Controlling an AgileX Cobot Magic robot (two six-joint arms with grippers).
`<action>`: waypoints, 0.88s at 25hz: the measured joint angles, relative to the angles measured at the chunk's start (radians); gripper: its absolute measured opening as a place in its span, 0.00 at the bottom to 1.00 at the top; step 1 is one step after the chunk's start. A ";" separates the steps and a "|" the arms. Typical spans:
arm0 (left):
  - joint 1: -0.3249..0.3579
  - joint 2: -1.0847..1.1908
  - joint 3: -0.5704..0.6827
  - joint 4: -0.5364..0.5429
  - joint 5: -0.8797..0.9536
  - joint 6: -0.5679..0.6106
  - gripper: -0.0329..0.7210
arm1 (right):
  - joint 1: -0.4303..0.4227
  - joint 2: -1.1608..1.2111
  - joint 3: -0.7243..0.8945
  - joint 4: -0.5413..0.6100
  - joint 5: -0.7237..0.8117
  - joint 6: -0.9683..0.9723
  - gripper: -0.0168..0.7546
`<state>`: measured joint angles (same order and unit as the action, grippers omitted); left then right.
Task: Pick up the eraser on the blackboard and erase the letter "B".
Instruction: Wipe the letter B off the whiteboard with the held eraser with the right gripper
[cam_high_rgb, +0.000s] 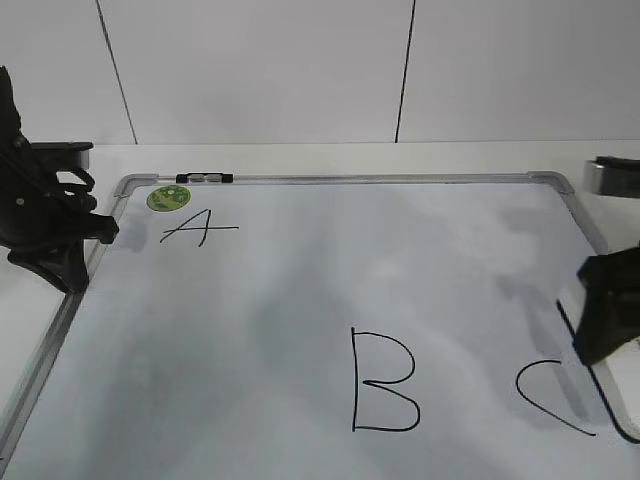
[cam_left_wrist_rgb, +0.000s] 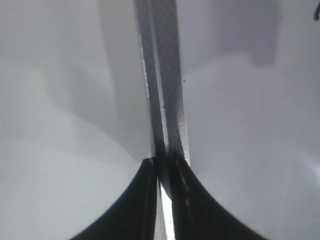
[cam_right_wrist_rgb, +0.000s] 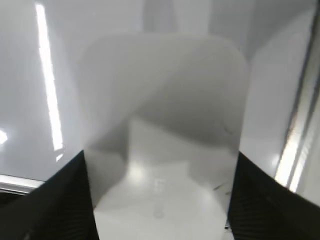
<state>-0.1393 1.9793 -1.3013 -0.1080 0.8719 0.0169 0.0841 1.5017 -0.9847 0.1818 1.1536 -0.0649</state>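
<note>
The blackboard (cam_high_rgb: 300, 290) is a white board in a silver frame, lying flat. The letter "B" (cam_high_rgb: 383, 380) is drawn in black at the lower middle. The eraser (cam_right_wrist_rgb: 160, 100), a white rounded block with faint grey print, fills the right wrist view. My right gripper (cam_right_wrist_rgb: 160, 155) has its jaws against both of the eraser's sides. In the exterior view this gripper (cam_high_rgb: 600, 345) is at the board's right edge, right of the "B", and mostly hides the eraser. My left gripper (cam_high_rgb: 72, 278) is shut and empty over the board's left frame (cam_left_wrist_rgb: 167, 75).
A round green magnet (cam_high_rgb: 168, 198) and a black-and-white marker (cam_high_rgb: 205, 178) sit at the board's top left. A small "A" (cam_high_rgb: 198, 228) is below them. A curved "C" (cam_high_rgb: 550, 395) is beside the right gripper.
</note>
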 joint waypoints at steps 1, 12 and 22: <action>0.000 0.000 0.000 0.000 0.000 0.000 0.10 | 0.036 0.000 -0.011 0.000 0.002 0.014 0.75; 0.000 0.000 0.000 0.000 0.000 0.000 0.10 | 0.371 0.135 -0.181 -0.138 0.017 0.190 0.75; 0.000 0.000 0.000 0.000 0.002 0.000 0.10 | 0.513 0.358 -0.337 -0.170 0.006 0.203 0.75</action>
<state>-0.1393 1.9793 -1.3013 -0.1080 0.8737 0.0169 0.5970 1.8598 -1.3216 0.0117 1.1591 0.1385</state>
